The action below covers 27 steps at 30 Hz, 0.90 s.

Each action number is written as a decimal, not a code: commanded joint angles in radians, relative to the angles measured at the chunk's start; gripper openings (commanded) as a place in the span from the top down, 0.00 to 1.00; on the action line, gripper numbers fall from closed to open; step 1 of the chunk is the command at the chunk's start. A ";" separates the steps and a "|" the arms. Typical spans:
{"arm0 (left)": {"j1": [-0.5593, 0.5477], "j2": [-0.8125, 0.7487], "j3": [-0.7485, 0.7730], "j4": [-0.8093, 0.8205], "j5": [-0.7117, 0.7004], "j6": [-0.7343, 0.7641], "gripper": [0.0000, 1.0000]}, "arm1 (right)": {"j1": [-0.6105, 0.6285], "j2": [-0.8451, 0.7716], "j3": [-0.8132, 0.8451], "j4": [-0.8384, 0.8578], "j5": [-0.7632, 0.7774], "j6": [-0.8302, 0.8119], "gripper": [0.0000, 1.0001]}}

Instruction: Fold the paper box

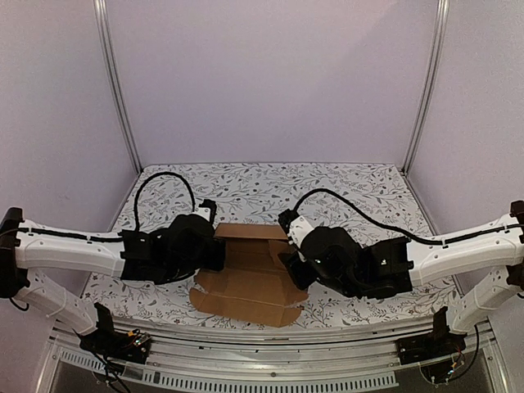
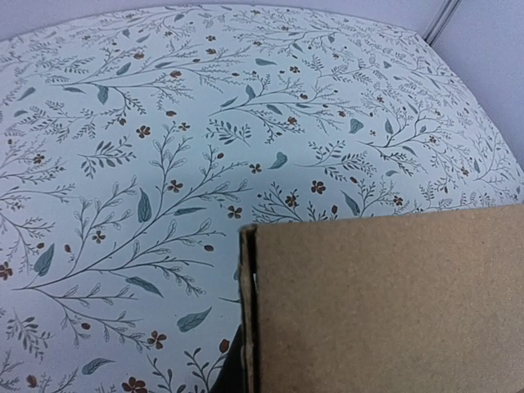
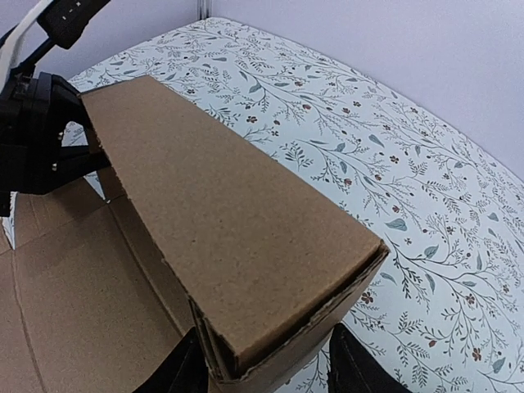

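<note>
One floral table (image 1: pixel 246 176), lilac walls (image 1: pixel 270 82) | left gripper (image 1: pixel 219 247) clenches paper box (image 1: pixel 246 285) | right gripper (image 3: pixel 266 372) released

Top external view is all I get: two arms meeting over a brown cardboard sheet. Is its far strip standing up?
Observer: Yes. In the right wrist view the paper box has its far flap folded double into a raised, hollow wall.
Operator: Is the right claw squeezing it?
Observer: No, the right gripper straddles the wall's end, open, with a gap beside the card.
Operator: And the left one?
Observer: The left gripper is shut, pinching the wall's opposite end.
</note>
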 commanded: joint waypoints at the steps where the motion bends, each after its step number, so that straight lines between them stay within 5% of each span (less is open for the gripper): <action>1: 0.006 0.021 0.028 -0.001 0.006 -0.049 1.00 | 0.012 0.054 0.054 0.050 0.117 0.035 0.51; 27: 0.006 0.065 0.056 -0.022 -0.013 -0.165 1.00 | 0.060 0.307 0.188 0.179 0.461 -0.001 0.83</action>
